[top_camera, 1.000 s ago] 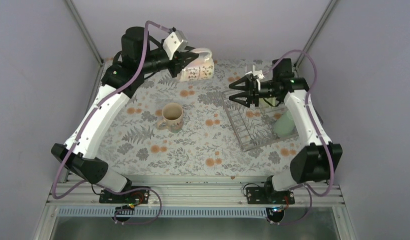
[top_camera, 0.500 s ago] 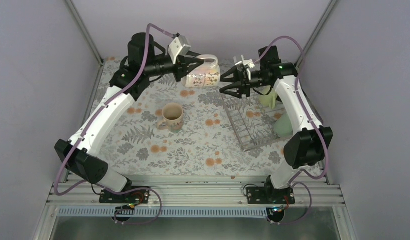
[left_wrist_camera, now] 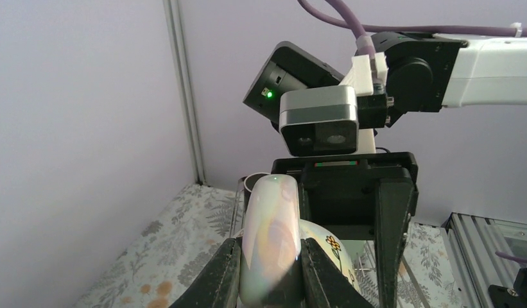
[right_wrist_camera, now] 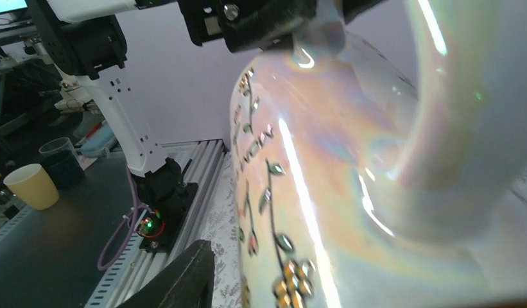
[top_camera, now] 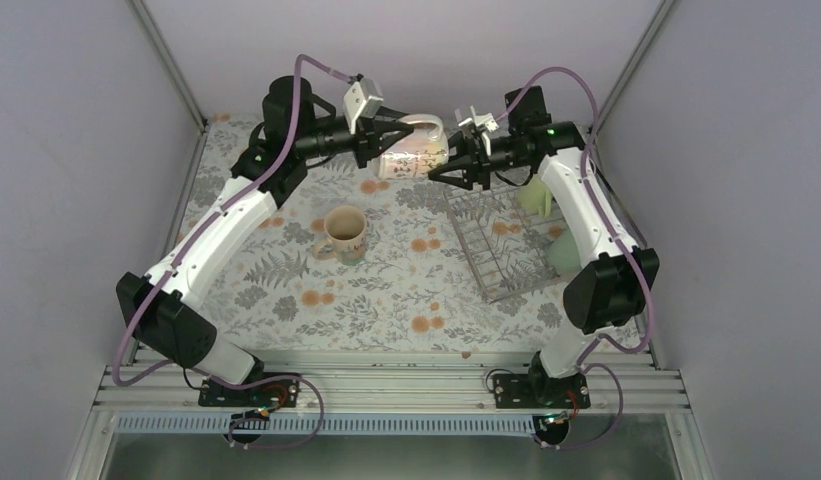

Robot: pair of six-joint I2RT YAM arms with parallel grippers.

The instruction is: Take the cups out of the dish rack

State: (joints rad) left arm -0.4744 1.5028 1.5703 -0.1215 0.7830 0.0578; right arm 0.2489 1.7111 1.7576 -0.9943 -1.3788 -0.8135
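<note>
My left gripper (top_camera: 378, 148) is shut on the handle of the cream patterned mug (top_camera: 414, 152) and holds it sideways in the air at the back; the handle shows between my jaws in the left wrist view (left_wrist_camera: 271, 256). My right gripper (top_camera: 448, 165) is open, its jaws on either side of the mug's far end. In the right wrist view the mug (right_wrist_camera: 350, 192) fills the frame, with one finger (right_wrist_camera: 180, 279) beside it and the other hidden. The dish rack (top_camera: 486, 262) holds a pale green mug (top_camera: 536, 198) and a green tumbler (top_camera: 566, 250).
The patterned mug with beige inside (top_camera: 343, 232) stands upright on the floral tablecloth, left of the rack. Grey walls close in the back and both sides. The aluminium rail with the arm bases runs along the near edge (top_camera: 386, 385).
My left arm carried the cream mug to the right. My right gripper left the rack, moving left and back, and its open jaws now straddle the mug.
</note>
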